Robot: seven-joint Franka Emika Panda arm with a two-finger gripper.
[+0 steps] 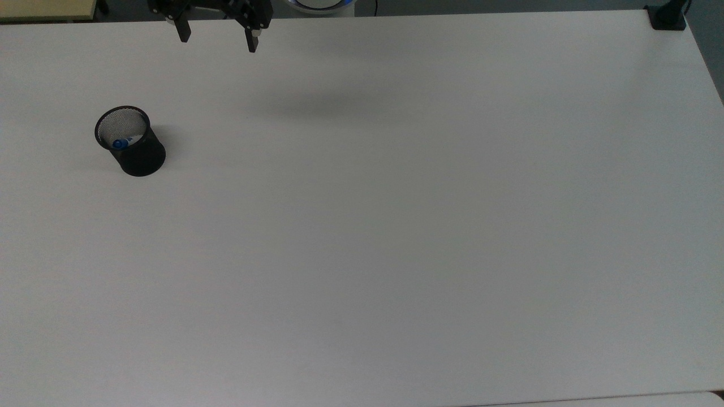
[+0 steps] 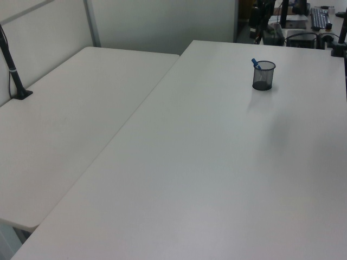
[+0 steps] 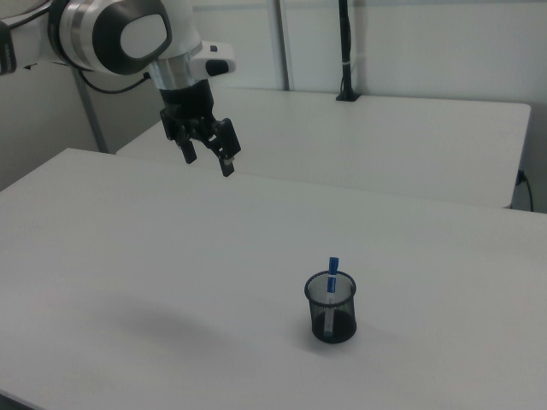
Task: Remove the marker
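One white-and-grey robot arm reaches in from the right view's upper left, its rounded wrist joint tilted down so that the black two-finger hand (image 3: pixel 208 153) hangs high over the near part of the white tabletop (image 3: pixel 171 256). In the top view the same hand (image 1: pixel 218 37) sits at the top edge, left of centre. Its two black fingers (image 3: pixel 226 159) are spread wide apart, with clear space between them; they hold nothing and touch nothing. A soft shadow lies on the tabletop below the arm.

One round black wire-mesh cup (image 3: pixel 330 307) stands upright on the tabletop, well apart from the hand: lower down and to the right in the right view, and toward the top view's left (image 1: pixel 130 141). In the left view the cup (image 2: pixel 263 75) stands at the far right part of the tabletop.

One slim white marker with a blue cap (image 3: pixel 332 275) stands inside the cup, leaning against the cup's rim, with its blue top poking a little above the rim. From above, the marker's blue end (image 1: pixel 119 143) shows just inside the near-left edge of the cup's mouth, and in the left view the blue tip (image 2: pixel 255 64) leans out over the left side of the rim.

One second white tabletop (image 3: pixel 410 145) adjoins the first on its far side in the right view, with one black pole base (image 3: pixel 345 96) standing on it.
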